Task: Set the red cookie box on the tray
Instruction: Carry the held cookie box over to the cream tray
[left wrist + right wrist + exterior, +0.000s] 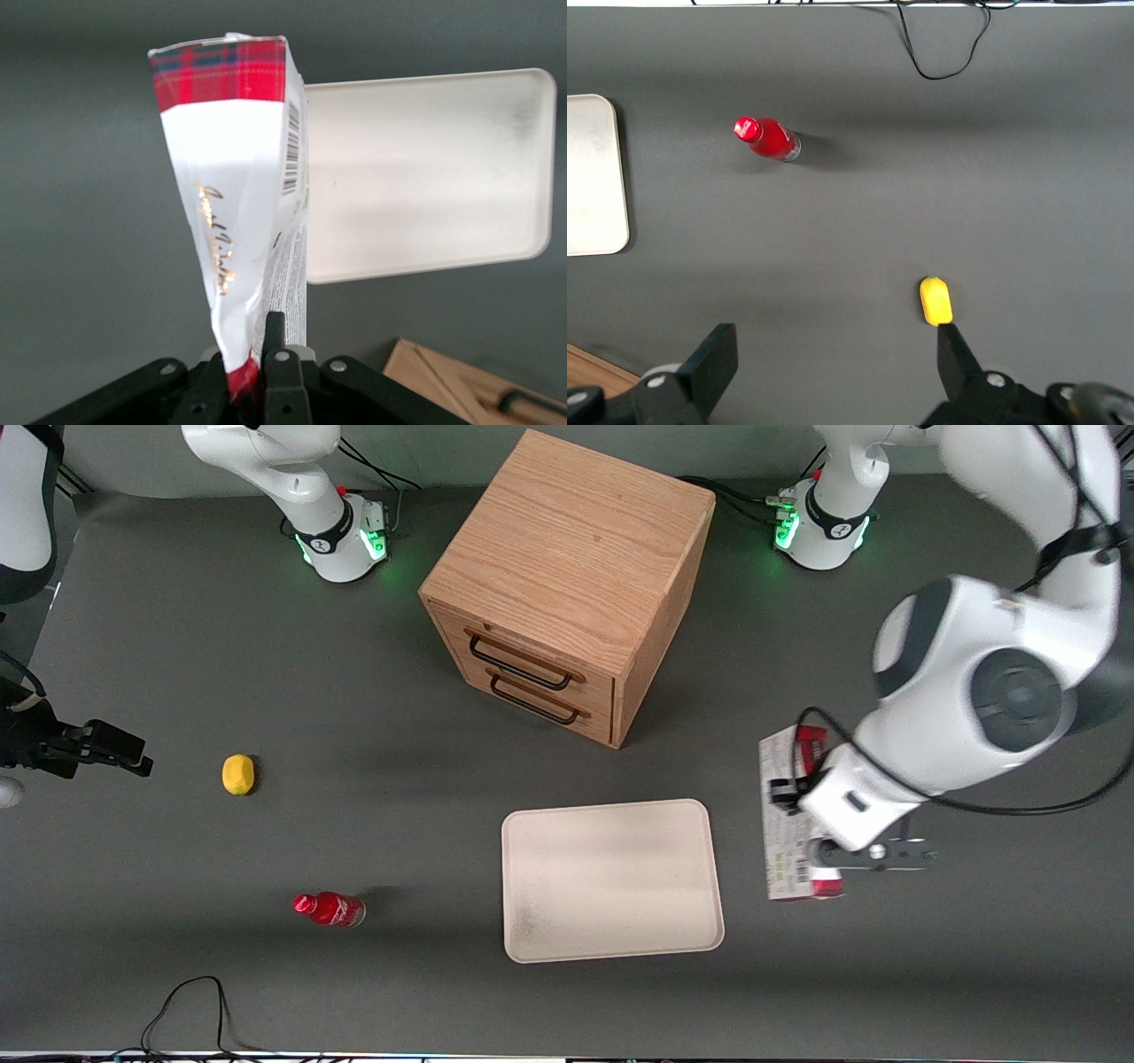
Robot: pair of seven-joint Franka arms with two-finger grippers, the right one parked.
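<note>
Dark grey matting covers the whole table (177, 646), and I go from the camera side outward. Nearest stands a small red bottle (330, 909), toward the parked arm's end. Next comes the cream tray (611, 880), and I see nothing in it; it waits for the load.

Just beside the tray, toward the working arm's end, my gripper (251, 372) is clamped on one end of the red cookie box (787, 828). The wrist camera shows the box (239, 195) hanging out from the fingers with the table below, so I judge it is lifted and not yet over the tray (425, 173). Holding it by the end keeps the long body free for laying down flat.

A yellow lemon-like object (238, 773) sits farther out, and farthest stands the wooden drawer cabinet (567, 584), both drawers shut.
</note>
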